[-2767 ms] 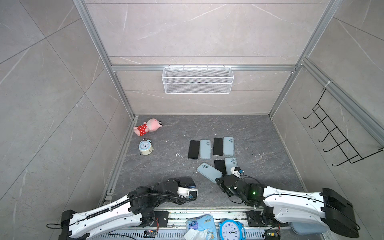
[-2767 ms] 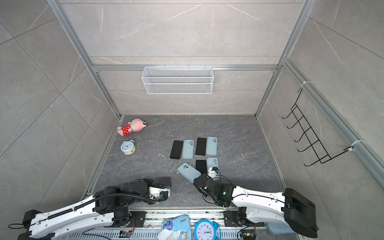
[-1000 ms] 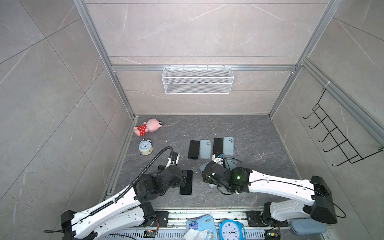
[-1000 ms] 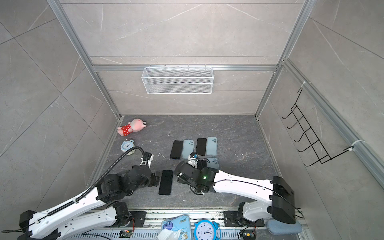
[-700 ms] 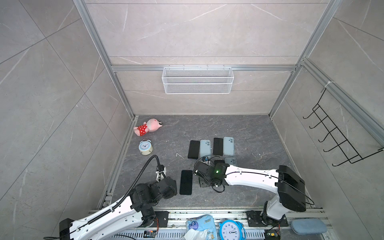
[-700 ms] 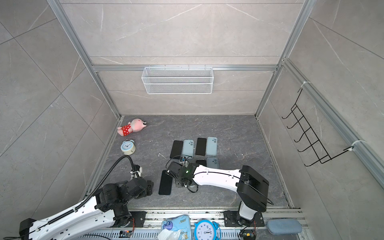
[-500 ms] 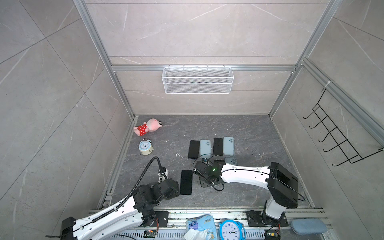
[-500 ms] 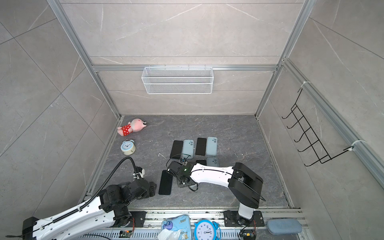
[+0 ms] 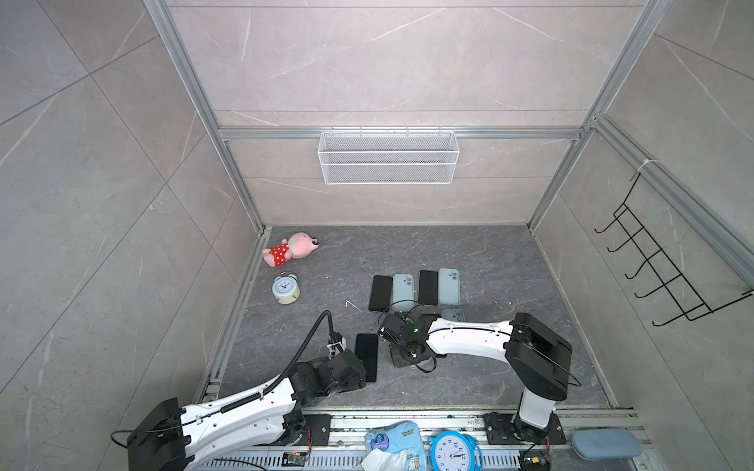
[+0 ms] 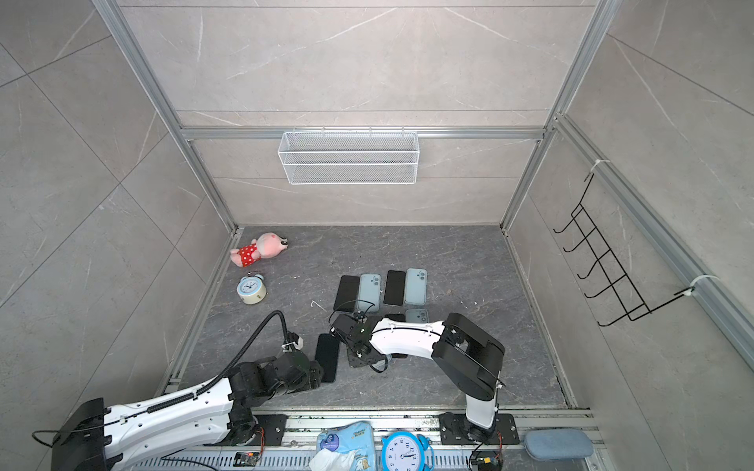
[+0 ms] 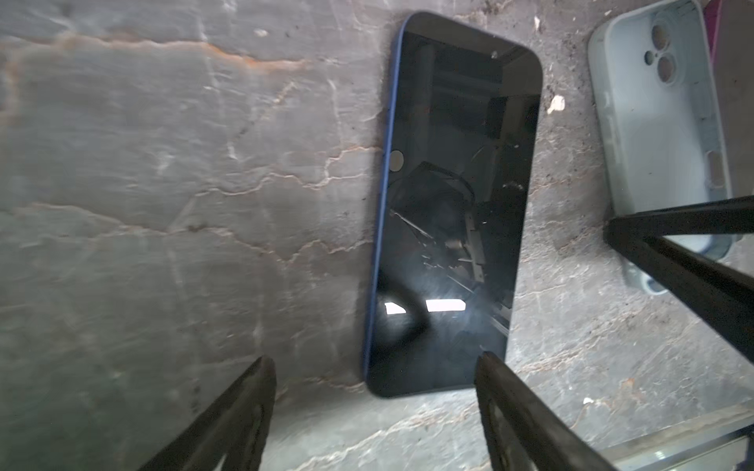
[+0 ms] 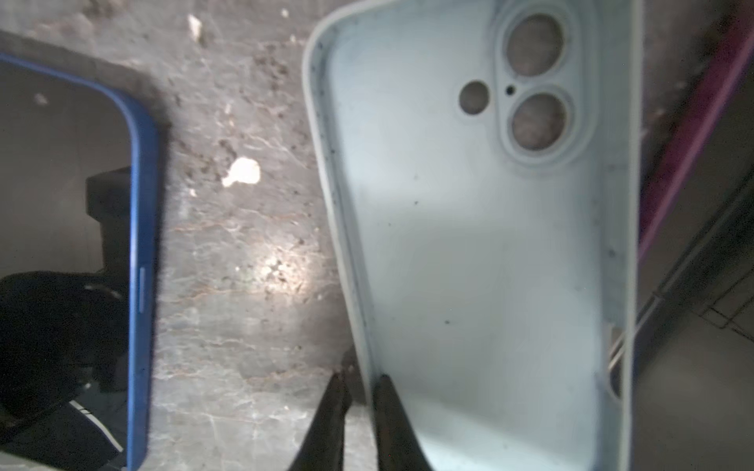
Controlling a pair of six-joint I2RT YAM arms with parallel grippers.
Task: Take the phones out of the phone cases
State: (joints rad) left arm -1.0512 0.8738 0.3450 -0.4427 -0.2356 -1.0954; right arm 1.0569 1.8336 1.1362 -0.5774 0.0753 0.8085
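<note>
Already free of its cover, the phone (image 9: 366,357) lay screen-up on the grey floor (image 9: 489,261), just beside the phone case (image 12: 489,244), which was empty, its camera holes showing. The separation itself looked done; what seemed left was to grip the phone and the case. The right gripper (image 12: 361,377) was closing on the case's side wall, one finger inside and one outside. The left gripper (image 11: 373,359) hung spread wide over the phone's near end, gripping nothing. Both top views showed the two arms meeting near the front of the floor with the phone between them, but the right arm's wrist hid the case there. Only the right wrist view showed the fingers on either side of the wall. Only the left wrist view showed the wide gap between the left fingers; both wrist views showed the phone's blue edge.
</note>
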